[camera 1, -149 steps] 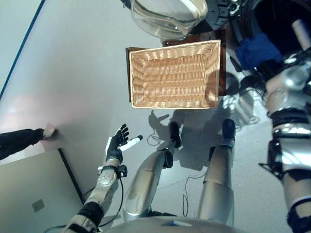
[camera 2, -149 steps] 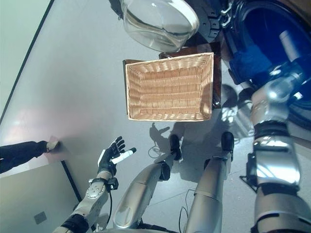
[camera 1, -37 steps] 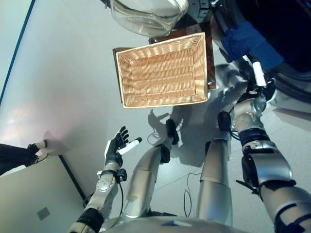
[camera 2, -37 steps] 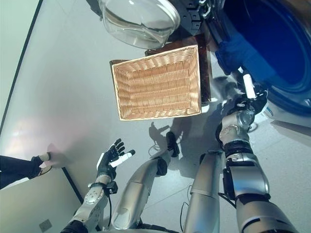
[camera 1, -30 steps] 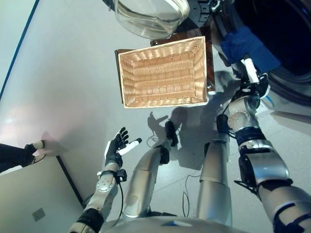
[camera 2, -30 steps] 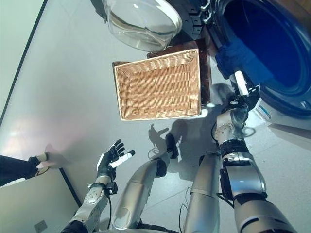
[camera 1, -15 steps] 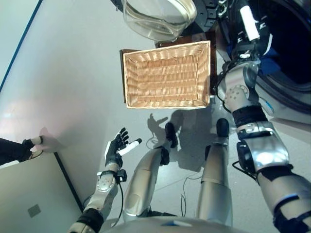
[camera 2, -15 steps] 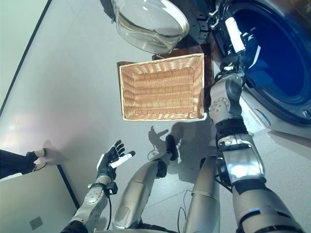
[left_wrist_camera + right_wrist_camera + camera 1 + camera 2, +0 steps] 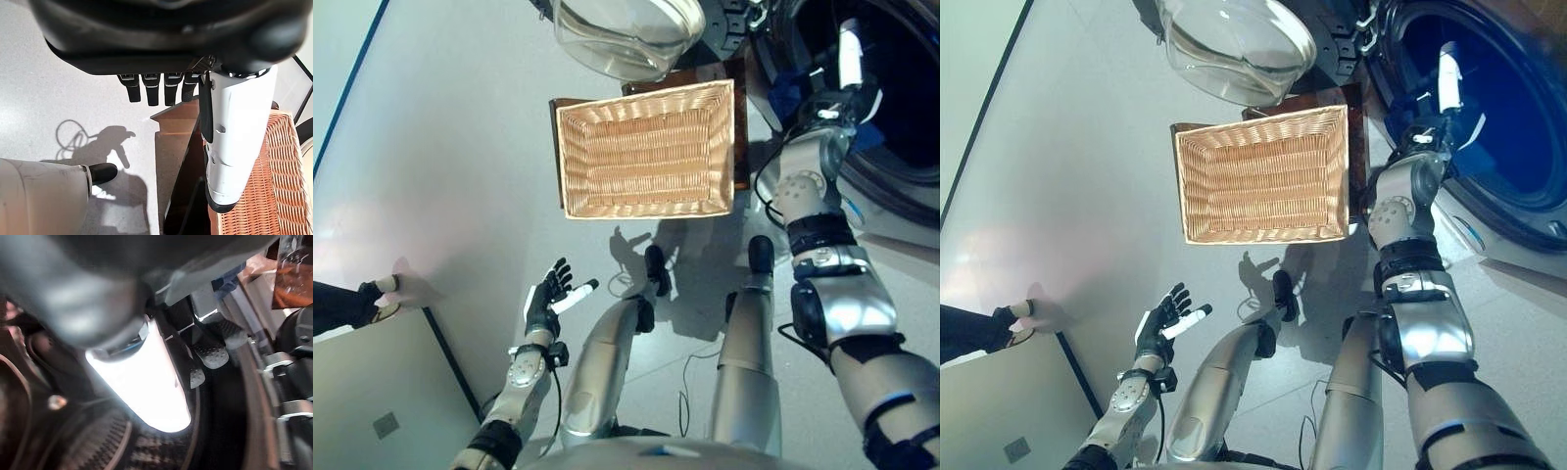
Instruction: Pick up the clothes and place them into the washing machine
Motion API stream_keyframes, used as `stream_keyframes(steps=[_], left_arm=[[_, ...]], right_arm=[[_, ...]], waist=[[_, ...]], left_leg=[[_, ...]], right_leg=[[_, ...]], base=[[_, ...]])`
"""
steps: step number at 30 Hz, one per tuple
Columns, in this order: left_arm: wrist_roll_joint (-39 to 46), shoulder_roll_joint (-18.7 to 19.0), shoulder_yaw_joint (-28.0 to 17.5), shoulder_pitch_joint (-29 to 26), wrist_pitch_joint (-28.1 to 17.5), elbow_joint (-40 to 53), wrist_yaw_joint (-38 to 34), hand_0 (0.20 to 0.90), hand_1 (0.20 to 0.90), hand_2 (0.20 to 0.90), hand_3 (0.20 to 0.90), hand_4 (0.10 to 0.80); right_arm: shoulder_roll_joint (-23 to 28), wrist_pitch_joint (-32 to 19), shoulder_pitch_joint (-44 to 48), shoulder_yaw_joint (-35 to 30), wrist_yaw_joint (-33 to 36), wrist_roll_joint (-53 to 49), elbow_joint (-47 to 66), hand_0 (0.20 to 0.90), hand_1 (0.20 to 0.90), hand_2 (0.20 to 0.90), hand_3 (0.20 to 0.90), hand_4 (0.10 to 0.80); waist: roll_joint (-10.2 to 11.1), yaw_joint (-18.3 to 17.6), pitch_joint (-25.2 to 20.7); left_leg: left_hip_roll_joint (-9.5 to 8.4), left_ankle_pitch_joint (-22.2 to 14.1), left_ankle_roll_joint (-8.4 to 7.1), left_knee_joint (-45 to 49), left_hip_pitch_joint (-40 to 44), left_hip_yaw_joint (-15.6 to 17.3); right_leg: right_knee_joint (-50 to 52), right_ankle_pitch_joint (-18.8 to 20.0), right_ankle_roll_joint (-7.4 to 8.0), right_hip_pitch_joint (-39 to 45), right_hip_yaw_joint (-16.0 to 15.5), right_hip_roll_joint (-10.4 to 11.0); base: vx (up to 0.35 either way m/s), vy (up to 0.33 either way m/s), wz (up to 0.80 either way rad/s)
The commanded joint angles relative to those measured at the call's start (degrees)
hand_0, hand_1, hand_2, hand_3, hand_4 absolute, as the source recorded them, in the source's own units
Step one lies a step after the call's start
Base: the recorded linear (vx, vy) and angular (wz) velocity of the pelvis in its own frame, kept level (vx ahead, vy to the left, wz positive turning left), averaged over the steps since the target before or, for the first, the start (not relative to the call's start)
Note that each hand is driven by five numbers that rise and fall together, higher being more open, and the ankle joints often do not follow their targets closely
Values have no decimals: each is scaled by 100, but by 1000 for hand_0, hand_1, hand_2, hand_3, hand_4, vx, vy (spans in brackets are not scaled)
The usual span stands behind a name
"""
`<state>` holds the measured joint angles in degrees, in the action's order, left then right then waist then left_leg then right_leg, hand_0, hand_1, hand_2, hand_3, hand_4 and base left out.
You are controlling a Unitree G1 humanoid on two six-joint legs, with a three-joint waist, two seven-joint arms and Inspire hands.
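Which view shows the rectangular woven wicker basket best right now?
The left eye view: the rectangular woven wicker basket shows whole from above, with nothing inside. The right eye view shows the same. The left wrist view catches only one woven side past the left hand; the right wrist view shows none of it.

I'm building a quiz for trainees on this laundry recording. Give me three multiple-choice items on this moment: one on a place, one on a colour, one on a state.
1. Where is the right hand?
A. In the basket
B. At the washing machine opening
C. On the floor

2. What colour is the cloth by the washing machine's rim?
A. Blue
B. Red
C. White

3. What state is the wicker basket in?
A. Full of clothes
B. Overturned
C. Empty

Answers:
1. B, the right hand reaches up into the dark round opening.
2. A, blue fabric shows beside the right hand.
3. C, only bare weave shows inside.
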<state>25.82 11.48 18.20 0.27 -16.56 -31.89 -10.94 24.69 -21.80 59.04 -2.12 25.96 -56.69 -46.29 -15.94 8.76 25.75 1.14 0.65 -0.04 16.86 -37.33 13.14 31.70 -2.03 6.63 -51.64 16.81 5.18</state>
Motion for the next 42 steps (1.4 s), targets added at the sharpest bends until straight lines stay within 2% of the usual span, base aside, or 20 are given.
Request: stream_keyframes(steps=[1,2,7,15,27,34,42], left_arm=[[192,469,-277,205,-224,155,-117,900,900,900,900,800],[178,477,-278,199,-224,153,-111,900,900,900,900,800],[142,455,-284,201,-199,187,-72,900,900,900,900,800],[112,353,-381,142,-159,65,-113,900,900,900,900,800],[64,315,-372,90,-174,0,-161,900,900,900,900,800],[40,331,-346,146,-202,53,-162,900,900,900,900,800],[133,394,-275,178,-250,218,-114,900,900,900,900,800]], right_arm=[[306,-358,216,271,-68,369,639,200,200,200,200,300],[359,-282,178,344,-88,478,635,900,900,900,900,800],[290,-160,-231,461,-312,485,654,900,900,900,900,800],[-482,-92,-1069,654,-651,391,776,900,900,900,900,800],[-1171,-43,-1361,1028,-977,127,693,900,900,900,900,800],[-1244,-54,-1405,963,-1012,17,595,900,900,900,900,800],[-1100,-251,-990,468,-1008,-443,235,900,900,900,900,800]], waist=[[-181,71,-137],[-174,66,-132],[-141,17,-82],[-118,-35,-69],[-136,17,-115],[-170,42,-87],[-294,107,-40]], left_leg=[[163,65,-287,65,-280,-54],[162,69,-288,51,-271,-49],[188,72,-285,71,-287,-38],[210,57,-273,130,-323,-27],[190,55,-261,140,-309,-19],[164,75,-259,124,-318,-39],[145,105,-255,124,-404,-36]], right_leg=[[162,-385,-362,350,-73,-146],[157,-380,-361,351,-77,-150],[166,-369,-369,330,-83,-172],[203,-340,-388,292,-92,-193],[214,-316,-392,305,-84,-200],[211,-313,-388,315,-97,-180],[220,-327,-385,233,-71,-143]], base=[[0,0,0],[0,0,0],[0,0,0],[-1,-2,0],[0,0,0],[0,0,0],[0,0,0]])
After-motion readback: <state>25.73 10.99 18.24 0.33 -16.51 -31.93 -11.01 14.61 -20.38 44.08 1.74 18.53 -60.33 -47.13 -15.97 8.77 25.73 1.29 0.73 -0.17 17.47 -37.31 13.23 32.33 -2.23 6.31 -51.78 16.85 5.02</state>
